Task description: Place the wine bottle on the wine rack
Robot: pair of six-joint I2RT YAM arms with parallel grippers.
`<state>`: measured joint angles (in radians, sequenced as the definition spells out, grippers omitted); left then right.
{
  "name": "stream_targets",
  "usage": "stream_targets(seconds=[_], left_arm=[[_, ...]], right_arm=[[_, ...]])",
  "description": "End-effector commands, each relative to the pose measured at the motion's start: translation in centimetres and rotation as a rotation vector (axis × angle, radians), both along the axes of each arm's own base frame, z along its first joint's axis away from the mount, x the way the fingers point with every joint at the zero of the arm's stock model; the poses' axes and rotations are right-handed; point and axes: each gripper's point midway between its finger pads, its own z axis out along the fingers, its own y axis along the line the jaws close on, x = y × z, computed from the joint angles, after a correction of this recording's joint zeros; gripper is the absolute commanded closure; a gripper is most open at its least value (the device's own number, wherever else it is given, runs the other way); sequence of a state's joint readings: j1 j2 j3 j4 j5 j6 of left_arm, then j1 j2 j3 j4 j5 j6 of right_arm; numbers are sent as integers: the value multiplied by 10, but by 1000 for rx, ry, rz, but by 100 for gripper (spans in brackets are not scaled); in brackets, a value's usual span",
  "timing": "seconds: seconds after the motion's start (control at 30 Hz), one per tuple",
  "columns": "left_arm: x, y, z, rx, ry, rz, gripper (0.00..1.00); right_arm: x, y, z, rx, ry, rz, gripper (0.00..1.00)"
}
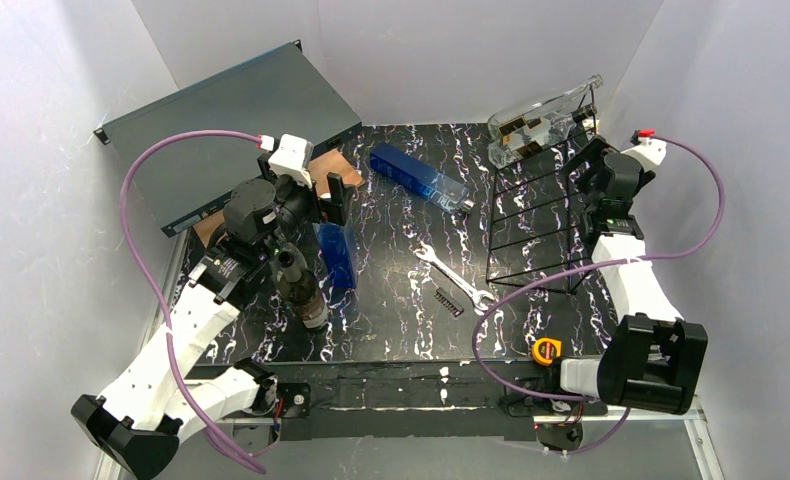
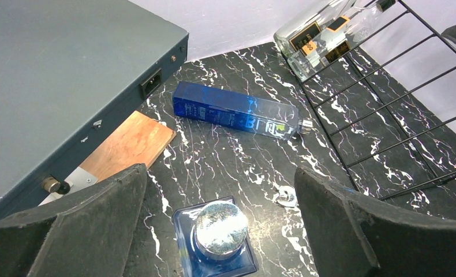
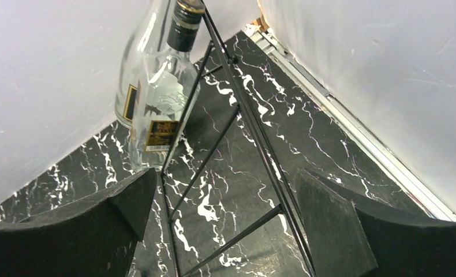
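The black wire wine rack (image 1: 536, 215) stands at the right; it also shows in the left wrist view (image 2: 387, 109) and the right wrist view (image 3: 254, 133). Two clear bottles (image 1: 541, 120) lie on its top row (image 3: 156, 98). A dark wine bottle (image 1: 301, 285) stands on the table beside my left arm. My left gripper (image 1: 329, 200) is open and empty above an upright blue square bottle with a silver cap (image 2: 221, 228). My right gripper (image 3: 225, 219) is open and empty, with its jaws on either side of the rack's wires near the rack's far end (image 1: 583, 165).
A second blue square bottle (image 1: 418, 177) lies on its side mid-table (image 2: 237, 112). A dark grey flat metal case (image 1: 231, 120) leans at the back left over a wooden board (image 2: 130, 144). A wrench (image 1: 451, 275) and a small black tool (image 1: 449, 300) lie in front of the rack.
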<state>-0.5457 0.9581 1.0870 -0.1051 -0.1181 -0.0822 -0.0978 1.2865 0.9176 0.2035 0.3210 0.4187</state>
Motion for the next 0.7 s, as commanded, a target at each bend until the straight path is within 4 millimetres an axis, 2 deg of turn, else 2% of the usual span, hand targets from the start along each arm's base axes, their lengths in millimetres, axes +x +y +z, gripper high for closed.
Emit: stream_targets(seconds=[0.0, 0.13, 0.23, 0.3, 0.43, 0.6, 0.67], left_arm=[[-3, -3, 15, -32, -31, -15, 1], [-3, -3, 15, -34, -29, -19, 1], [-3, -4, 14, -34, -26, -18, 1], [-3, -4, 14, -34, -25, -19, 1], [-2, -3, 13, -31, -23, -15, 1], [-2, -4, 13, -29, -21, -16, 1], [-2, -4, 13, -31, -21, -18, 1]], right_arm=[[-4, 6, 27, 6, -74, -9, 2], [1, 30, 39, -15, -91, 61, 2], [5, 67, 47, -39, -92, 154, 2], [8, 91, 42, -21, -64, 222, 2], [5, 133, 13, 65, 27, 346, 2], [-9, 162, -34, 126, 201, 451, 2], [-18, 171, -56, 141, 299, 490, 5]])
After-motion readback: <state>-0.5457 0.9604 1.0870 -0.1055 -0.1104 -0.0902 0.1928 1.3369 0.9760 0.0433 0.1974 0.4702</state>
